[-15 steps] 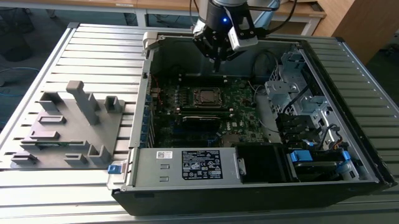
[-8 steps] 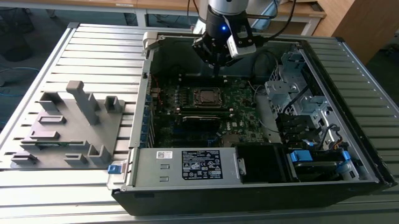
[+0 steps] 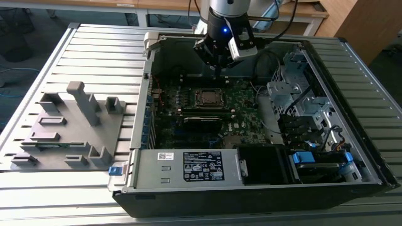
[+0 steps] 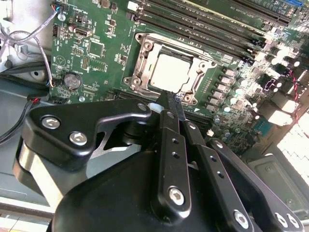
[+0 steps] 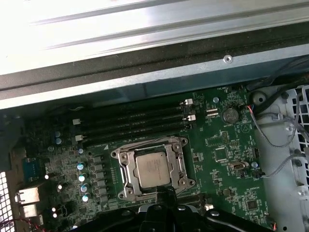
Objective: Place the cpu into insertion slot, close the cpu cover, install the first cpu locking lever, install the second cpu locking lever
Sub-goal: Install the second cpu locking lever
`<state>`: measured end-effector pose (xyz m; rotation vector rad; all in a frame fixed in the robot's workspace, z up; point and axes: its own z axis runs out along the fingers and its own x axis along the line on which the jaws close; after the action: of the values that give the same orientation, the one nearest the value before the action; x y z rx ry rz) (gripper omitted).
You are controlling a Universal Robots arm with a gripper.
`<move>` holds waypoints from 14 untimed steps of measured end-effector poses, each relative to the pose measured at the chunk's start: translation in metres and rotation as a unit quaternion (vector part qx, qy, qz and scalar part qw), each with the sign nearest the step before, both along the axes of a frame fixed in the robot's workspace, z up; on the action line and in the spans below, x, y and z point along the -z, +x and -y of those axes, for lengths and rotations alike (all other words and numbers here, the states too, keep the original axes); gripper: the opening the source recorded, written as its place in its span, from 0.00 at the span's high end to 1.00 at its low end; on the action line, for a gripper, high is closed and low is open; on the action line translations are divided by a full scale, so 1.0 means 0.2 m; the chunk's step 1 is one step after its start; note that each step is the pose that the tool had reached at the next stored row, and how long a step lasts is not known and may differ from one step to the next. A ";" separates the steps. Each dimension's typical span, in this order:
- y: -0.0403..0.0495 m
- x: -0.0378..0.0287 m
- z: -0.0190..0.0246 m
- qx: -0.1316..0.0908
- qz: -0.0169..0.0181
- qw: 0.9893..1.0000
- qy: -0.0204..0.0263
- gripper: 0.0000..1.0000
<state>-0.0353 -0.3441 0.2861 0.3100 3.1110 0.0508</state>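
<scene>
The cpu [image 4: 170,72] lies seated under the lowered cpu cover [image 4: 145,65], just beyond the closed, empty gripper [image 4: 166,104]; the lever step looks in hand, calling for a precise push.

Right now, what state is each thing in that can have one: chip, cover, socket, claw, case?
cpu: seated flat in the insertion slot, metal face up.
insertion slot: filled by the cpu.
cpu cover: down flat, framing the cpu.
claw: fingers together, holding nothing, tips at the cover's edge.
computer case: lying on its side, side panel off, motherboard exposed.
</scene>
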 end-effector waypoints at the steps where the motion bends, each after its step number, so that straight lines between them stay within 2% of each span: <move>1: 0.000 0.000 0.000 0.000 0.000 1.000 0.000 0.90; 6: 0.000 0.004 0.000 0.000 0.000 1.000 0.000 0.90; 14: 0.000 0.057 0.000 0.000 0.000 1.000 0.003 0.90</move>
<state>-0.0353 -0.3441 0.2747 0.3102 3.1113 0.0588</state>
